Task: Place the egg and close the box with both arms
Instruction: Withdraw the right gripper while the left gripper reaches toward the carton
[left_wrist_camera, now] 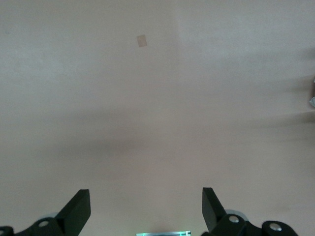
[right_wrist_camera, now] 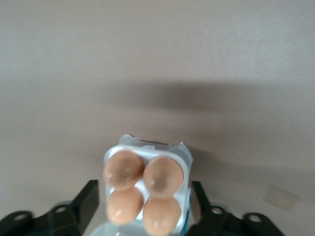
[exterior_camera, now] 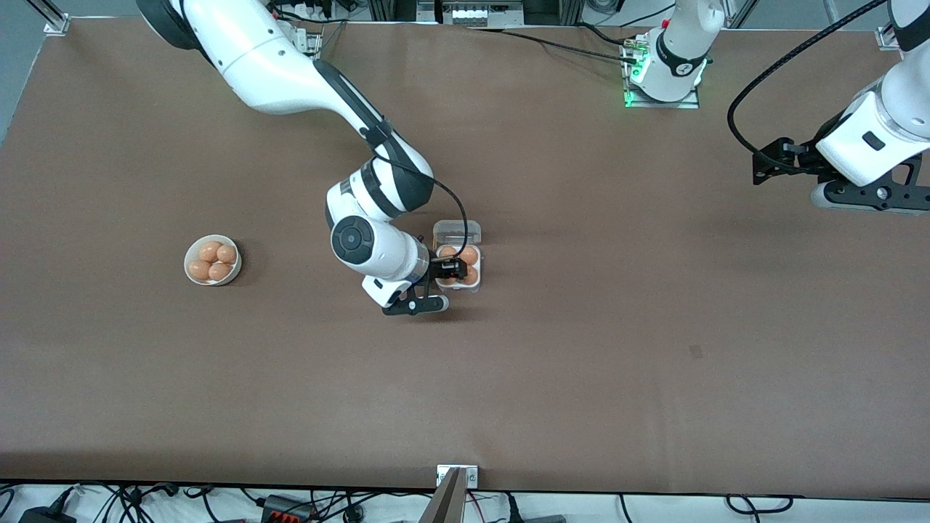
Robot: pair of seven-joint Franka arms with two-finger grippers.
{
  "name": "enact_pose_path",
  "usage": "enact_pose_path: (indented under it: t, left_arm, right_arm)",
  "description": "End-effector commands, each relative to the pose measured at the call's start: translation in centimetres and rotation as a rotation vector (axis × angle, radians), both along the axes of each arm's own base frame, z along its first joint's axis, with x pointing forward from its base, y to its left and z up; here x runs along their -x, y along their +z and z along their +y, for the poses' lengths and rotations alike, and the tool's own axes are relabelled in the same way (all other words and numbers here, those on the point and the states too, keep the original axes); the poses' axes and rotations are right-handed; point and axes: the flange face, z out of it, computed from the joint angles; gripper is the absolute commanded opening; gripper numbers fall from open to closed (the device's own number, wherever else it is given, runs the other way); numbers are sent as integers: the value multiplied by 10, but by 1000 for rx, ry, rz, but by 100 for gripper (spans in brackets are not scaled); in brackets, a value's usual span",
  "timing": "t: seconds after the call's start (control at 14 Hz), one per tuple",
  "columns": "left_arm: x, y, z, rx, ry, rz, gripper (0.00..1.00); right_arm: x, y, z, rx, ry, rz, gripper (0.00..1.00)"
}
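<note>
The box (exterior_camera: 476, 287) sits mid-table with its clear lid (exterior_camera: 456, 232) hinged open and lying flat, farther from the front camera than the tray. Every cup holds a brown egg (exterior_camera: 471, 256), and I cannot tell the task's egg from the others. My right gripper (exterior_camera: 450, 270) hangs just over the tray. In the right wrist view the right gripper (right_wrist_camera: 144, 189) is open and empty, one finger on each side of the box (right_wrist_camera: 186, 158), above the eggs (right_wrist_camera: 162, 176). My left gripper (exterior_camera: 872, 195) waits high near the left arm's end, open and empty over bare table (left_wrist_camera: 145, 206).
A round white bowl (exterior_camera: 234, 270) with several brown eggs stands toward the right arm's end. A small tape patch (exterior_camera: 696, 351) lies on the brown table, nearer the front camera than the box. A metal bracket (exterior_camera: 457, 476) sits at the table's near edge.
</note>
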Motion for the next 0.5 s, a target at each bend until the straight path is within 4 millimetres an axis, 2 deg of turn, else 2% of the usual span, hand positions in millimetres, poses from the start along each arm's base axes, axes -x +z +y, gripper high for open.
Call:
enact_pose_path:
  t: [0.0, 0.14, 0.21, 0.29, 0.36, 0.43]
  left_arm:
    - [-4, 4, 1, 4, 1, 7, 100]
    - [-4, 1, 2, 4, 4, 13, 100]
    - [-4, 1, 3, 4, 6, 13, 91]
    - [-3, 2, 3, 4, 4, 13, 72]
    - [-2, 2, 4, 1, 10, 24, 44]
    - [3, 3, 4, -4, 11, 59, 24]
  right_arm:
    - [-15, 87, -56, 44, -32, -6, 100]
    - [-25, 133, -102, 118, -39, -39, 100]
    - [-28, 157, -123, 167, -37, -78, 100]
    - [-32, 174, -144, 214, -34, -106, 100]
    - [-36, 187, -164, 261, -18, -137, 100]
    - [-39, 199, -185, 293, -3, -155, 100]
